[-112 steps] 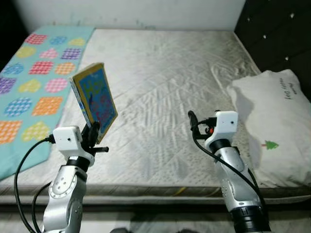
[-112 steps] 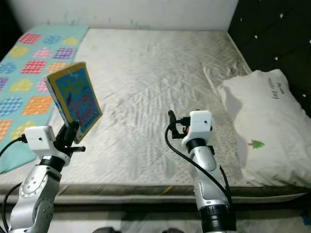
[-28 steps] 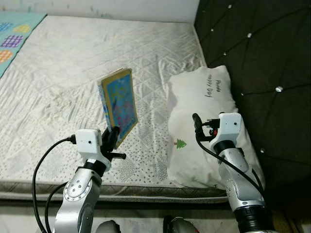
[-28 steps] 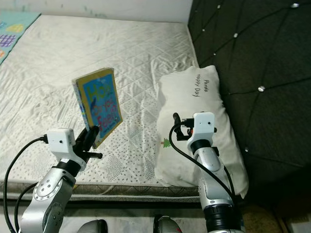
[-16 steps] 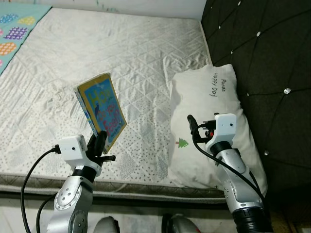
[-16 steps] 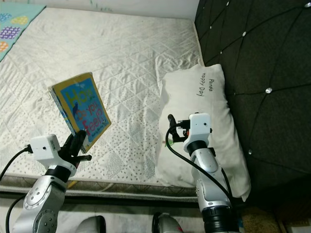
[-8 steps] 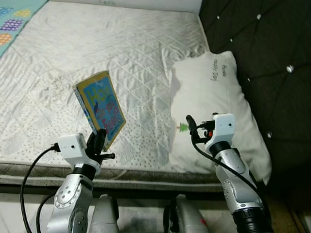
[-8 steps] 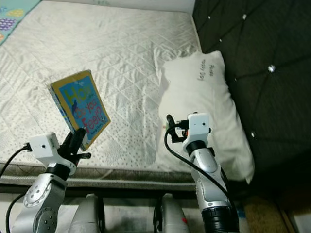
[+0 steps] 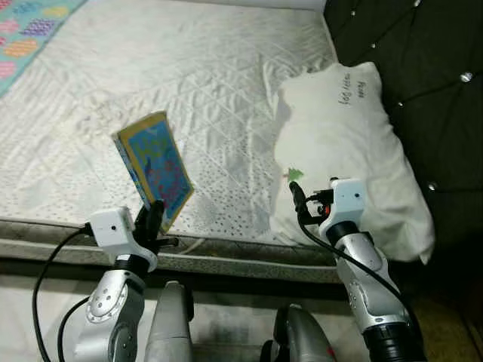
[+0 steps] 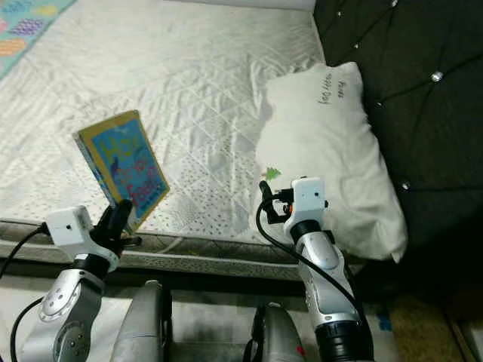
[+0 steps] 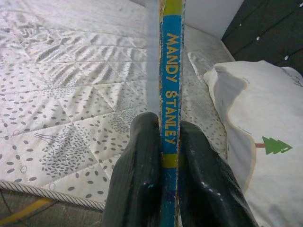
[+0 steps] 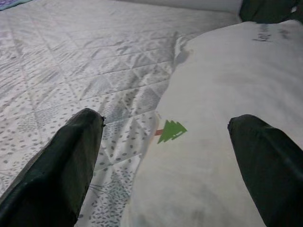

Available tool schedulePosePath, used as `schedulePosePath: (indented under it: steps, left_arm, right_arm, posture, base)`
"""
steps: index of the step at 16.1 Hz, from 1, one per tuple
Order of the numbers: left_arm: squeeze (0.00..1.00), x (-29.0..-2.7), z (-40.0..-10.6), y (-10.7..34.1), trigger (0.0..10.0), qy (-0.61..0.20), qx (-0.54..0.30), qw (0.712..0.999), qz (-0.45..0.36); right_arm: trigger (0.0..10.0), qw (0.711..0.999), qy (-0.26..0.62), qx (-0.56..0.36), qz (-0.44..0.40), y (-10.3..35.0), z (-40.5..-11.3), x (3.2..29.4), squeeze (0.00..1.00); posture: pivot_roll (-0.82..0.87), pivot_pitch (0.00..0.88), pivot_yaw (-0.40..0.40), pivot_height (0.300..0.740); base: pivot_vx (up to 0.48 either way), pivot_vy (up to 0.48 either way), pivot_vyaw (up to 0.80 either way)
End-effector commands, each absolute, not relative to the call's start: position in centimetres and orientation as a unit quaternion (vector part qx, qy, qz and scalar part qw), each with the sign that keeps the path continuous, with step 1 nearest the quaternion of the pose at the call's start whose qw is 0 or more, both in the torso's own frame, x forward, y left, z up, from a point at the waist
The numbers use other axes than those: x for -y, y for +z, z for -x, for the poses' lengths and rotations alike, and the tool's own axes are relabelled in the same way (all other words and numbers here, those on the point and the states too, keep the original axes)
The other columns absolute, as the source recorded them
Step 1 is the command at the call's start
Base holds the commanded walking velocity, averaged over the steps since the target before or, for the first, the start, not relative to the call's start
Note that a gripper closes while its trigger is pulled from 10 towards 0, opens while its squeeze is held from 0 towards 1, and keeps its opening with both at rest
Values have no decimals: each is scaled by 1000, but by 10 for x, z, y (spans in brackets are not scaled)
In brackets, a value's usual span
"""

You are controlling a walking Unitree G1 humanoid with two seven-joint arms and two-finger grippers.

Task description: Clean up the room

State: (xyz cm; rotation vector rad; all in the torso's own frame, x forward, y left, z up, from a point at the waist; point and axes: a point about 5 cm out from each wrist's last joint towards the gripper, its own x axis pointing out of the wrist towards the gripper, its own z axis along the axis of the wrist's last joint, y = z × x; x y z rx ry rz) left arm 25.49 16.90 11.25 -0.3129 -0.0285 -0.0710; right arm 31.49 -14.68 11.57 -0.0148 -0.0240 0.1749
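Above the near edge of the mattress [image 9: 189,83], the left gripper [image 9: 155,216] has its two black fingers [image 11: 142,179] pinched tight on the lower edge of a picture book [image 9: 153,167], holding it upright and a little tilted in the air, clear of the bedding. The book's cover is blue with a yellow border, and in the left wrist view its spine [image 11: 170,90] reads "MANDY STANLEY" and runs straight up from between the fingers. Off to the right, the right gripper [image 9: 296,197] hovers at about the same height with its fingers spread wide and nothing between them, pointed across the near end of a white pillow [image 9: 347,143]. That pillow lies along the right side of the bed against a dark tufted headboard [image 9: 423,68], and a small green tree [image 12: 171,131] is printed near its lower corner, just ahead of the open fingers. At the far left corner of the bed a patterned blanket [image 9: 30,30] in turquoise with coloured shapes covers part of the quilted surface. Below the bed edge, the robot's own grey legs [image 9: 170,324] stand on the pale floor.
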Motion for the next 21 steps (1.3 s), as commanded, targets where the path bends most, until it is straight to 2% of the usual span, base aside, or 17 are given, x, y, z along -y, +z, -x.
schedulePosePath:
  steps: [1,16,21]
  left_arm:
    - [0,-169,-257,120,10000,-40,33,988,147]
    - [0,-165,-259,131,10000,-55,63,984,155]
    - [0,-163,-258,131,10000,-62,63,984,157]
  right_arm:
    - [10000,996,88,9,6,114,-314,147,0]
    - [10000,996,90,11,12,115,-315,146,0]
    - [10000,996,92,12,15,115,-316,146,0]
  posture:
    - [98,202,-47,584]
    - [94,212,-49,580]
    - [94,212,-49,580]
  base:
    - [0,0,0]
    - [0,0,0]
    - [272,0,0]
